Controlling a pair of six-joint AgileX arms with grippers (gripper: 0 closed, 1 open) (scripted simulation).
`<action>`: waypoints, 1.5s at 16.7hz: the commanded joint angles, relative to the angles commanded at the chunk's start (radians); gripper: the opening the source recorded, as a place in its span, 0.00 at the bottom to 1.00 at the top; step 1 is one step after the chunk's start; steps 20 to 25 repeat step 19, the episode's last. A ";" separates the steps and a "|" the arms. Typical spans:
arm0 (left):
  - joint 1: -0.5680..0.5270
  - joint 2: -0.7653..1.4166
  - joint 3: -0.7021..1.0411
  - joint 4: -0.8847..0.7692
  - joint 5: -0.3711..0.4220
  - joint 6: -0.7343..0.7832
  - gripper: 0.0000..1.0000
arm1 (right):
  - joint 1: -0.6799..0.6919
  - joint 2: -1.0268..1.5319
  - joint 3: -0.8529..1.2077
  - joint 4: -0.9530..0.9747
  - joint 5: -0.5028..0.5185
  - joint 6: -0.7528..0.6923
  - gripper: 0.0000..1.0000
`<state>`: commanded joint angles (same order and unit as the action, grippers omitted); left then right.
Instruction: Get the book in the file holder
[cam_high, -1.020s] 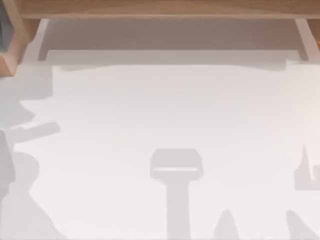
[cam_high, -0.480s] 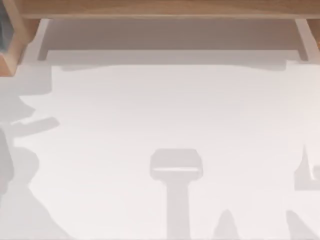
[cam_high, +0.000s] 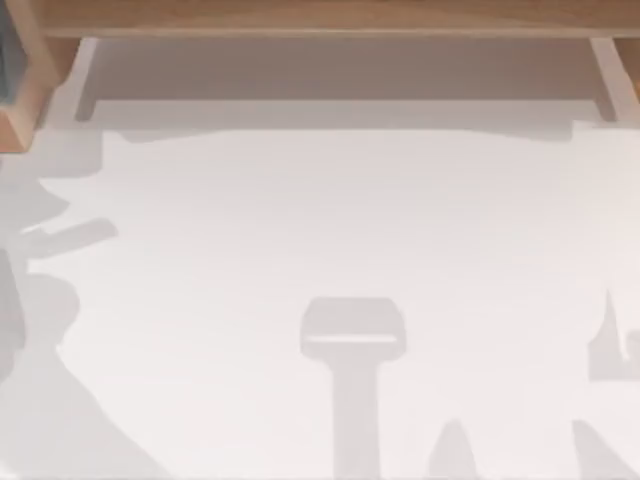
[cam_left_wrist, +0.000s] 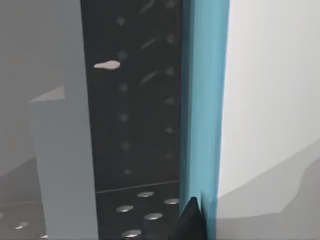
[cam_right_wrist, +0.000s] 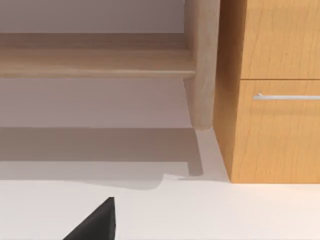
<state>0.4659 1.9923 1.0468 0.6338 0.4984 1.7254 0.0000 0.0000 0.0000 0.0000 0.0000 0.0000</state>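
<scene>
The file holder (cam_high: 320, 18) is dark and perforated, at the left; a light wooden shelf runs along the table's far edge, with slanted side boards at both ends. The right wrist view shows the shelf's long plank (cam_right_wrist: 95, 62) and one rounded side board. A teal sliver of the book (cam_high: 6, 60) shows at the far left edge, beside the shelf's left side board. In the left wrist view the book's teal edge (cam_left_wrist: 205, 100) stands upright and very close, pressed against a dark fingertip (cam_left_wrist: 192, 222) of my left gripper. My right arm is parked at the right; one black fingertip (cam_right_wrist: 95, 222) shows over the white table.
An orange-brown wooden cabinet (cam_right_wrist: 275, 125) with a metal drawer handle stands right beside the shelf's side board. Grey shadows of the arms fall on the white table (cam_high: 330, 220) at the left, bottom and right.
The left arm's shadow has shifted on the table, spreading to the right along the bottom left. The shelf and the right arm's shadow have stayed still.
</scene>
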 joint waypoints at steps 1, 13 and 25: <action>0.000 0.000 0.000 0.000 0.000 0.000 0.08 | 0.000 0.000 0.000 0.000 0.000 0.000 1.00; 0.000 0.000 0.000 0.000 0.000 0.000 0.98 | 0.000 0.000 0.000 0.000 0.000 0.000 1.00; 0.000 0.000 0.000 0.000 0.000 0.000 1.00 | 0.000 0.000 0.000 0.000 0.000 0.000 1.00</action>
